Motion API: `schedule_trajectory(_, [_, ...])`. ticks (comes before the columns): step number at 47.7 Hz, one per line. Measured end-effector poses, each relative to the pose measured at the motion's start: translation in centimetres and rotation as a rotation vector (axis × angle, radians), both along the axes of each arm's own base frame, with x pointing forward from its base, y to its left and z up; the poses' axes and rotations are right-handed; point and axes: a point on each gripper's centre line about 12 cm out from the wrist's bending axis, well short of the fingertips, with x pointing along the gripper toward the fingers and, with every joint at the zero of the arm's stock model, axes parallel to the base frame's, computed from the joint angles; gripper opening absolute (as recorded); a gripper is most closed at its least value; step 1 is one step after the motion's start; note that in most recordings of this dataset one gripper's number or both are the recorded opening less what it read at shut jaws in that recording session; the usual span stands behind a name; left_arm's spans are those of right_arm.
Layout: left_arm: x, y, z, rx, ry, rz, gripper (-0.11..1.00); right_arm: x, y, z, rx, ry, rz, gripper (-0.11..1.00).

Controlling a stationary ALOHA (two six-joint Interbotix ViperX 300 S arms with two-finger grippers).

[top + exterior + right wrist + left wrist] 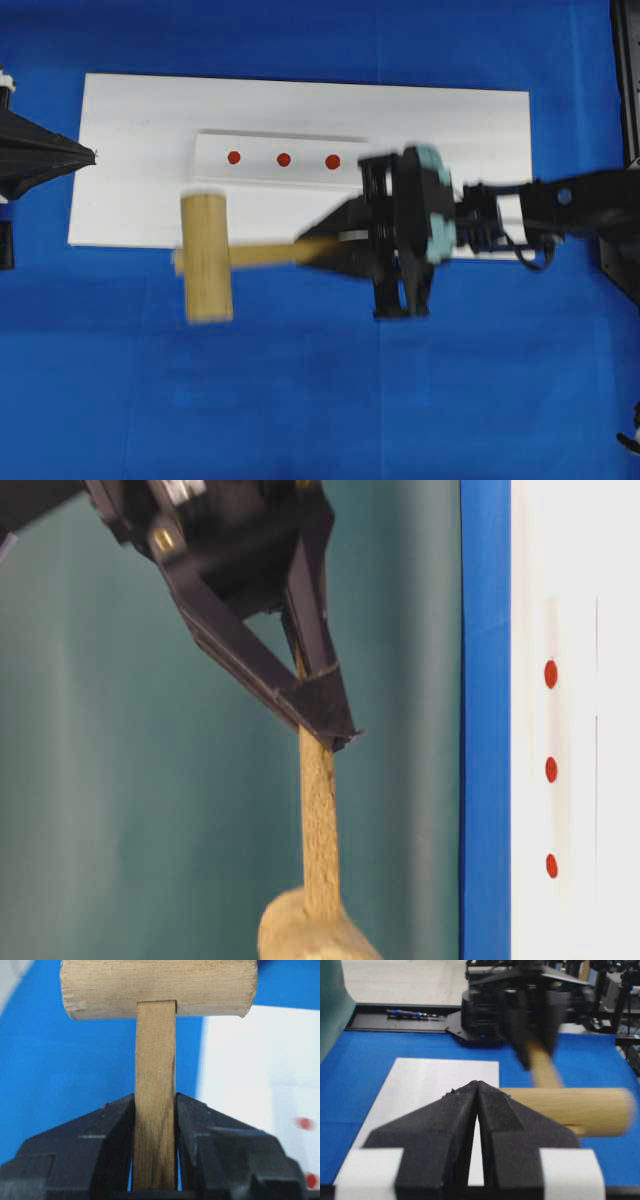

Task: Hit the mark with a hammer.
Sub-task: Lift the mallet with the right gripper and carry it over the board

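Ahead of my right claw [335, 250], clamped on the handle, the hammer [207, 257] hangs short of the mark [284, 159], raised to strike; left claw [478, 1091] shut.

Robotics lab bench — blue cloth [300, 400] over the table, black frame rail [395, 1010] at twelve o'clock, teal backdrop [100, 780] — second arm base [485, 1020] mounted opposite.
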Motion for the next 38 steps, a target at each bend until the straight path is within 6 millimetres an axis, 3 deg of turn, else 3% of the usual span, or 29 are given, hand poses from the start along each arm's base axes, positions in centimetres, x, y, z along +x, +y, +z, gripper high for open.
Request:
schedule_trajectory(8, [0.0,0.0,-0.1,0.0,0.002,0.002,0.0,0.0,-2.9,-0.3,-0.028,0.006,-0.06,0.09])
schedule_trajectory(24, [0.0,0.0,-0.2,0.0,0.005,0.002,0.0,-0.1,-3.3,-0.3,-0.095,0.005,-0.036,0.09])
schedule_trajectory(38, [0.0,0.0,-0.1,-0.051,0.002,0.001,0.0,0.0,-5.7,0.0,-0.347,-0.016,-0.012,0.09])
